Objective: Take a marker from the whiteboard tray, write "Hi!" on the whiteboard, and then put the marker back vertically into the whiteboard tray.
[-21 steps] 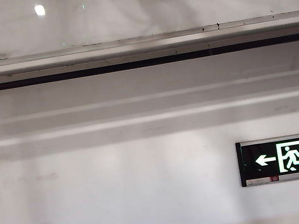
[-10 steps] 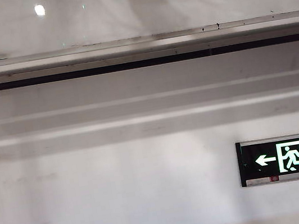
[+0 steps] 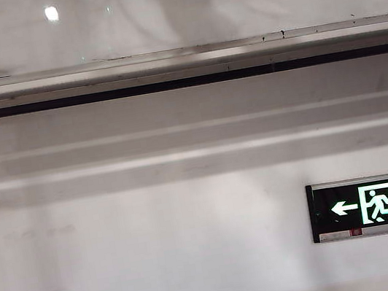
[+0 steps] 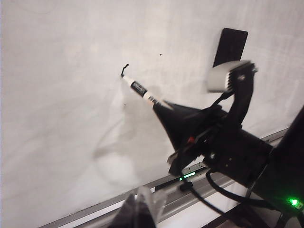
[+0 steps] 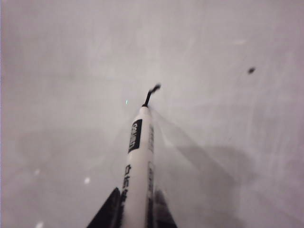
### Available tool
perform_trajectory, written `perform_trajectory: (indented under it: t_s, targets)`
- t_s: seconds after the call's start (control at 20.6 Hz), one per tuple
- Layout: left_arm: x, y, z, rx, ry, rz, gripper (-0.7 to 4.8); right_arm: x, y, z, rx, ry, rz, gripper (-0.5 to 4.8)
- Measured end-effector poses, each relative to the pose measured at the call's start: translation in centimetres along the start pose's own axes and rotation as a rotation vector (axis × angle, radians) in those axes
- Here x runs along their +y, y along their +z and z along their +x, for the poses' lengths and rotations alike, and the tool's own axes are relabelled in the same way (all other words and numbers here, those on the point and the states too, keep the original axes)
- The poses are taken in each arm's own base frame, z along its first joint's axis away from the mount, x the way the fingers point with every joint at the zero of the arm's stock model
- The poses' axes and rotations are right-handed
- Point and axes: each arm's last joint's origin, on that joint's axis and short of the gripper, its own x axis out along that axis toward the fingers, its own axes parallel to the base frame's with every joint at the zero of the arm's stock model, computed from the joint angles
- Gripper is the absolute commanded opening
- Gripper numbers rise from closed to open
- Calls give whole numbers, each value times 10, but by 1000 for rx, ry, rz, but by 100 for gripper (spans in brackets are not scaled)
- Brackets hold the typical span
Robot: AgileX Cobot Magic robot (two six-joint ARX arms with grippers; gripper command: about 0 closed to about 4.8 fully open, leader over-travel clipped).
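Right gripper (image 5: pixel 135 216): clamped on the marker (image 5: pixel 137 156)
Marker tip: touching the whiteboard (image 5: pixel 61 71), beside a short black stroke (image 5: pixel 151 94)
Left gripper (image 4: pixel 137 211): blurred, closed and empty

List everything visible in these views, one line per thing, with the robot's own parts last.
whiteboard: one, glossy white, filling the background of both wrist views.
ink mark: one short black stroke on the whiteboard, at the marker's tip.
small dark specks: a few, on the whiteboard away from the stroke.
marker: one, white barrel with black print, tip against the whiteboard.
whiteboard tray: one, silver-grey ledge with a dark strip beneath, across the exterior view.
exit sign: one, black with green-white figure and arrow, lower right of the exterior view.
right gripper: black, closed on the marker, held at the whiteboard.
left gripper: blurred at the frame edge, near the tray; closed and empty.
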Motion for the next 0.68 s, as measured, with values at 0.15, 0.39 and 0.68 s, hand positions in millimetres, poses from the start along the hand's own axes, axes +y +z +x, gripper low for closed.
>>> perform_trajectory:
  t_s: [0.15,0.39,0.68]
  targets:
    - [0,0,0,5,0,-1,-6,1,-3,-1,40,6,-14,-2]
    - [0,-1,0,15,0,-4,-6,2,-11,-2,120,17,-40,-2]
    - [0,-2,0,21,0,-5,-6,3,-16,-4,181,19,-46,-1]
